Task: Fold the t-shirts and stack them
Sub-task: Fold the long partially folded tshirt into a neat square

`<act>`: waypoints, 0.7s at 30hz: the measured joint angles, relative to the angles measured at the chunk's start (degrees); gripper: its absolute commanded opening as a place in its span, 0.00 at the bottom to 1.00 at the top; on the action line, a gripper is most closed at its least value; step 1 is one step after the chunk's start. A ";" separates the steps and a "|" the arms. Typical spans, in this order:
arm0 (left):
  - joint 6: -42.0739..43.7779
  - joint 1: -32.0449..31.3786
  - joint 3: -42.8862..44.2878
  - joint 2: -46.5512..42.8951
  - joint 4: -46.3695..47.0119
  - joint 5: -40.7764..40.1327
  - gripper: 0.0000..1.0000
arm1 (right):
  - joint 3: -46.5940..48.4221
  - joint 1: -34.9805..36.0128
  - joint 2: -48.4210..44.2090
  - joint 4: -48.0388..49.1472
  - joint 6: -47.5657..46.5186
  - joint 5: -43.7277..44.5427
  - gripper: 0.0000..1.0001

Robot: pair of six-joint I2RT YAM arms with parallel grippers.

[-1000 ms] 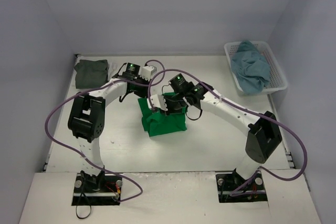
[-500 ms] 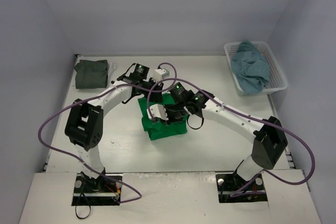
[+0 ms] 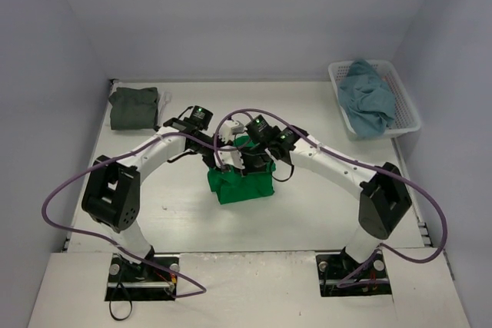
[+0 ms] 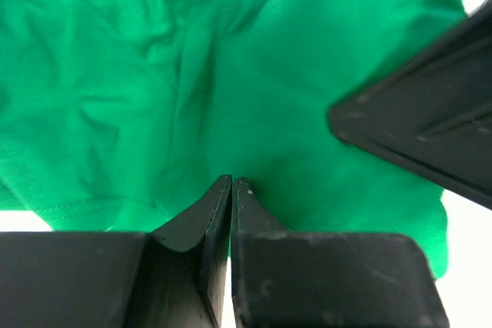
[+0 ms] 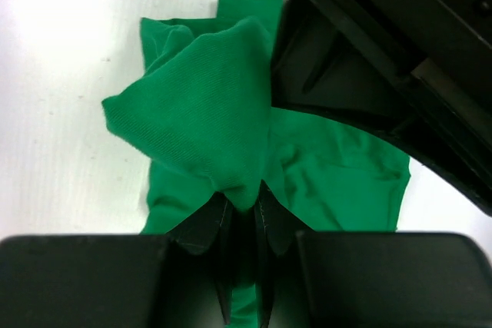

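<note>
The bright green t-shirt [image 3: 244, 183] lies bunched at the table's middle. It fills the left wrist view [image 4: 154, 74] and shows in the right wrist view [image 5: 207, 120]. My left gripper [image 3: 221, 153] is over its far left part, jaws pressed together at the cloth [image 4: 232, 182]. My right gripper [image 3: 247, 162] is shut on a raised fold of it [image 5: 247, 199]. The two grippers are close together. The dark olive-grey t-shirt [image 3: 133, 107] lies folded at the back left. The dusty blue t-shirt [image 3: 367, 97] is crumpled in the basket. A bit of the white t-shirt shows beside the dark folded one.
The white slatted basket [image 3: 412, 115] stands at the back right against the wall. Purple cables loop over both arms. In the left wrist view the right gripper's black body [image 4: 430, 128] is close on the right. The left gripper's body [image 5: 384, 59] crowds the right wrist view.
My left gripper has moved nearer over the green shirt. The two grippers are now closer together, and the shirt is more bunched.
</note>
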 measured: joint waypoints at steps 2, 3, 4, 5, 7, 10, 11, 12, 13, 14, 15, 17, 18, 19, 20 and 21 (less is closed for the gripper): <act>0.07 0.33 -0.22 -0.11 0.35 -1.14 0.00 | 1.33 -0.44 1.84 0.00 -0.28 0.02 0.00; 0.07 0.57 -0.33 -0.11 0.72 -1.88 0.00 | 2.05 -0.59 2.82 0.02 -0.50 0.02 0.00; 0.09 0.96 -0.48 -0.09 1.16 -2.60 0.00 | 2.84 -0.76 3.78 0.04 -0.79 0.07 0.00; 0.13 1.31 -0.63 -0.09 1.62 -3.34 0.00 | 3.58 -0.79 4.74 0.13 -1.05 0.07 0.00; 0.24 1.97 -0.68 0.15 2.36 -4.39 0.00 | 5.44 -1.03 6.84 0.11 -1.60 0.09 0.00; 0.35 2.62 -0.68 1.36 3.19 -5.09 0.00 | 8.33 -1.49 9.57 -0.02 -2.49 0.02 0.00; 0.39 2.71 -0.68 1.90 3.30 -5.25 0.00 | 9.11 -1.77 10.32 -0.15 -2.73 -0.02 0.00; 0.42 2.75 -0.68 2.43 3.41 -5.33 0.00 | 10.08 -2.05 11.15 -0.31 -2.95 -0.04 0.00; 0.83 2.75 -0.68 2.97 3.52 -5.35 0.00 | 10.97 -2.38 11.96 -0.24 -3.19 -0.13 0.00; 1.01 2.69 -0.68 3.39 3.54 -5.35 0.00 | 11.85 -2.64 12.79 -0.22 -3.48 -0.22 0.00; 1.01 2.69 -0.68 3.63 3.54 -5.38 0.00 | 12.59 -2.93 13.53 -0.28 -3.76 -0.24 0.00; 1.07 3.37 -0.68 4.22 3.74 -5.79 0.00 | 14.27 -3.45 15.32 -0.28 -4.59 -0.39 0.00; 1.20 3.50 -0.68 4.33 3.78 -5.81 0.00 | 14.88 -3.52 15.80 -0.76 -4.83 -0.46 0.00; 1.27 3.74 -0.68 4.42 3.82 -5.90 0.00 | 15.72 -3.67 16.44 -0.94 -5.18 -0.52 0.00; 1.38 4.07 -0.68 4.50 3.93 -6.12 0.00 | 16.57 -3.89 17.11 -0.90 -5.46 -0.55 0.00; 1.49 4.35 -0.68 4.66 4.02 -6.25 0.00 | 17.33 -4.15 17.79 -0.87 -5.75 -0.61 0.00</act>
